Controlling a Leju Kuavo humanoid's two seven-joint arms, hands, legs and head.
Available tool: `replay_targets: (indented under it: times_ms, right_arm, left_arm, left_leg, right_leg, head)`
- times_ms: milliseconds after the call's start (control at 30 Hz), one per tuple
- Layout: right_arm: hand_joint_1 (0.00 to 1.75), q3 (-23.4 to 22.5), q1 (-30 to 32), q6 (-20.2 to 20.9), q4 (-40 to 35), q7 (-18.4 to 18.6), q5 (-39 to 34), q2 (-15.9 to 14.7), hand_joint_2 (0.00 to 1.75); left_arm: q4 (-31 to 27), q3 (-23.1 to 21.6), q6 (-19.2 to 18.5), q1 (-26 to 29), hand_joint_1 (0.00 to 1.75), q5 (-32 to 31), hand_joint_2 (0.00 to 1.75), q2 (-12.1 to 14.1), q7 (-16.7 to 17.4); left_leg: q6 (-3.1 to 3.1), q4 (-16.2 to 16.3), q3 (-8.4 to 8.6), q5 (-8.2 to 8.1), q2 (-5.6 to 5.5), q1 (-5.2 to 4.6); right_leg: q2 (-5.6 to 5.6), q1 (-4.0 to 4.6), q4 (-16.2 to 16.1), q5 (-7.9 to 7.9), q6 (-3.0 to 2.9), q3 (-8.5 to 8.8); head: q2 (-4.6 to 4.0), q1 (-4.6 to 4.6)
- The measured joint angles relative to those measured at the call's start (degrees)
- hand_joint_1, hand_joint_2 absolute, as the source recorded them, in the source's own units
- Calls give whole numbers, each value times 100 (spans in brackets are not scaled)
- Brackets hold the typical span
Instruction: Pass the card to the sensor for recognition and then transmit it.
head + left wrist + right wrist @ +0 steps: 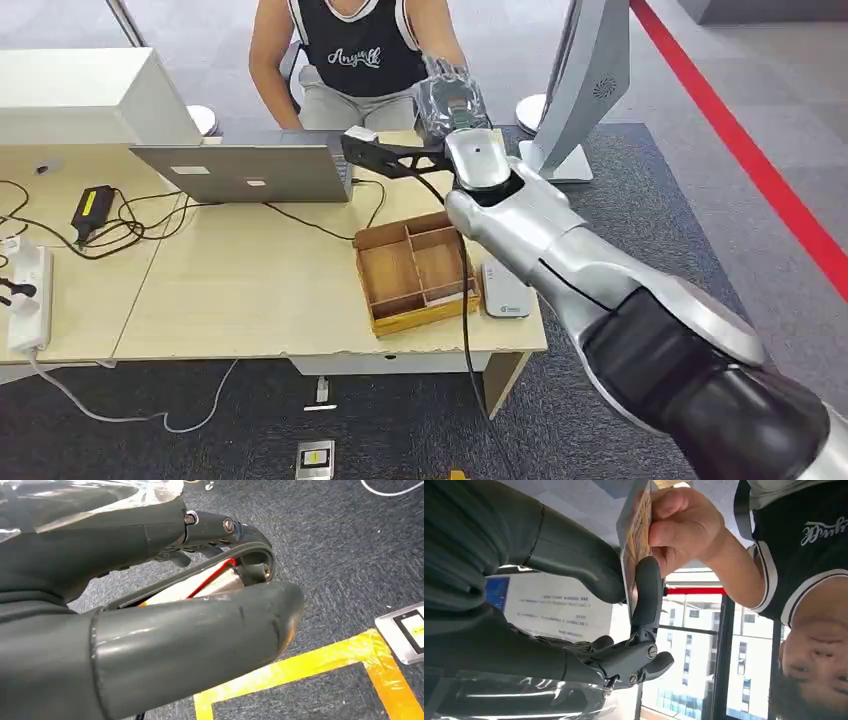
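From my station, the one piece of writing I could read was the white script on the person's black vest (357, 57), something like "Anyolk"; small print on a wall board in the right wrist view was too fine to make out. I counted one card (636, 540), one laptop (245, 170), one wooden tray (413, 272) with several compartments, and one small white sensor (505, 294) lying flat just beside the tray on the tabletop (250, 290).

The right hand (624, 587) was stretched out past the far edge of the tabletop toward the seated person. It pinched the card between its thumb and a dark finger, and the person's hand (681, 525) gripped the same card from the other side. The card appeared edge-on, its long axis running out from the robot's fingers toward the person.

The left hand (165, 605) hung over carpet with yellow tape, fingers open and holding nothing.
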Motion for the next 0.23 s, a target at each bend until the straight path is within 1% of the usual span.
replay_targets:
  times_ms: [33,67,100,133,233]
  right_arm:
    - [169,7,-3,4,22,0,-13,4,175]
    - [45,13,-7,11,44,0,-22,15,175]
    - [0,24,-11,26,68,0,-31,26,175]
    - [0,37,-13,42,81,0,-31,35,0]
    - [0,72,-13,-44,122,74,-15,59,0]
  left_arm:
    - [0,0,0,1,0,13,0,0,0]
    - [0,0,4,1,0,31,0,2,0]
    - [0,0,9,0,0,57,0,2,0]
    - [0,0,9,0,0,63,0,4,0]
    - [0,-2,11,0,0,85,0,7,4]
  left_leg:
    - [0,0,0,0,0,0]
    - [0,0,0,0,0,0]
    - [0,0,0,0,0,0]
    - [0,0,0,0,0,0]
    - [0,0,0,0,1,0]
  right_leg:
    - [0,0,0,0,0,0]
    - [0,0,0,0,0,0]
    - [0,0,0,0,0,0]
    - [0,0,0,0,0,0]
    - [0,0,0,0,0,0]
  head:
    - [-2,0]
    - [-2,0]
    - [0,0]
    - [-2,0]
    - [0,0]
